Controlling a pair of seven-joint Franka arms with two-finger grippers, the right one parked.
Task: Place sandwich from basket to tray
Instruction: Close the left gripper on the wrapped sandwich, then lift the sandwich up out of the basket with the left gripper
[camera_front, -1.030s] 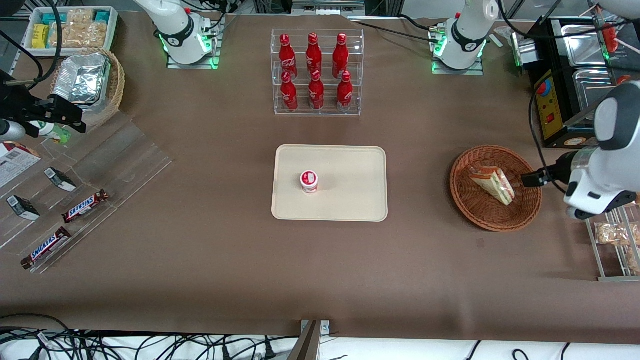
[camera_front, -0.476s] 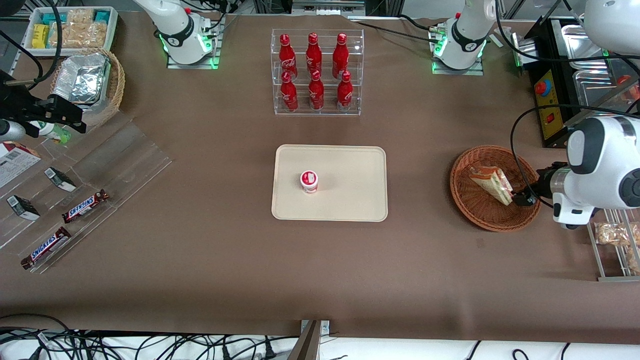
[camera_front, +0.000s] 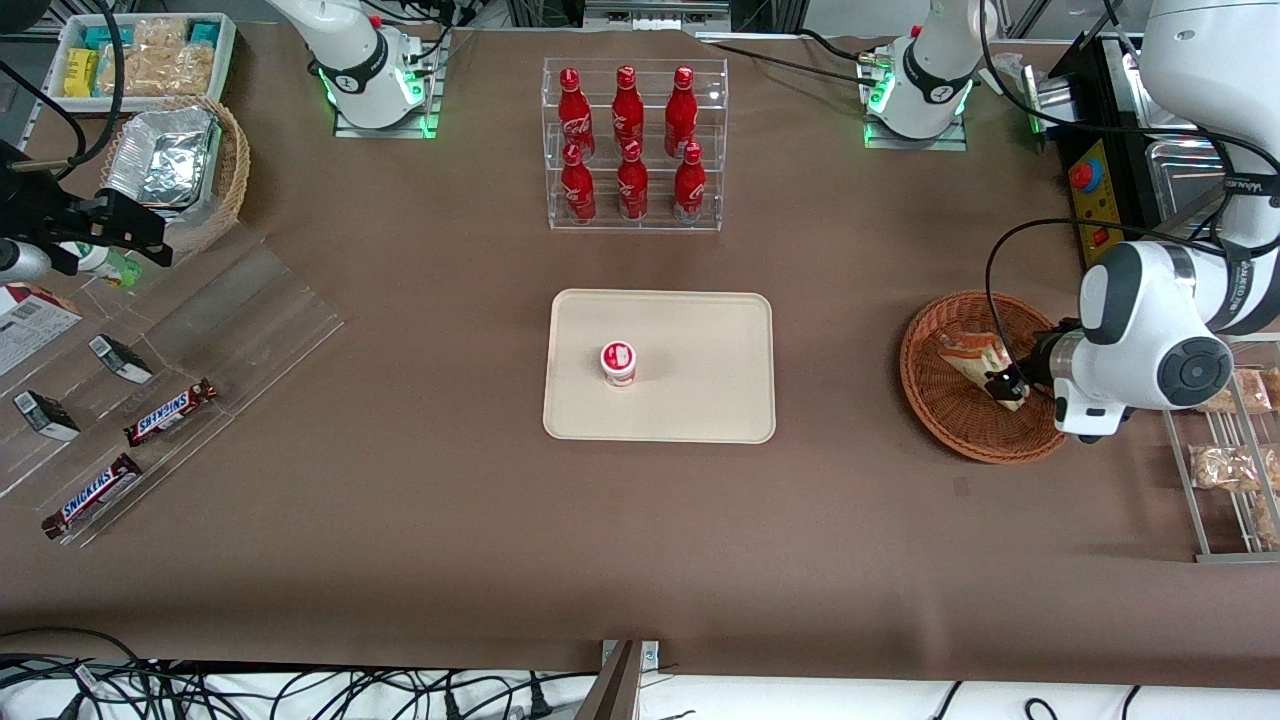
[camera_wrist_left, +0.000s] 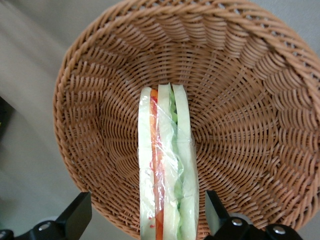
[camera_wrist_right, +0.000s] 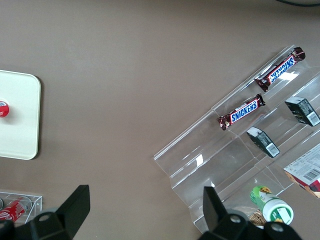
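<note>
The sandwich (camera_front: 978, 356), a wrapped wedge with pale bread and green and red filling, lies in the reddish-brown wicker basket (camera_front: 935, 405) toward the working arm's end of the table. My left gripper (camera_front: 1008, 385) is low over the basket at the sandwich's wide end. In the left wrist view the sandwich (camera_wrist_left: 167, 170) stands on edge between the two fingers (camera_wrist_left: 75, 217), which are spread wide on either side of it and do not touch it. The gripper (camera_wrist_left: 145, 220) is open. The cream tray (camera_front: 700, 400) lies at mid-table.
A small red-and-white cup (camera_front: 618, 362) stands on the tray. A clear rack of red bottles (camera_front: 633, 145) stands farther from the front camera. A metal rack with snack packets (camera_front: 1225, 465) is beside the basket. A black appliance (camera_front: 1105, 215) stands near the arm.
The left arm has swung in from the table's end and come down over the basket. The gripper now straddles the sandwich's wide end. The sandwich has not moved.
</note>
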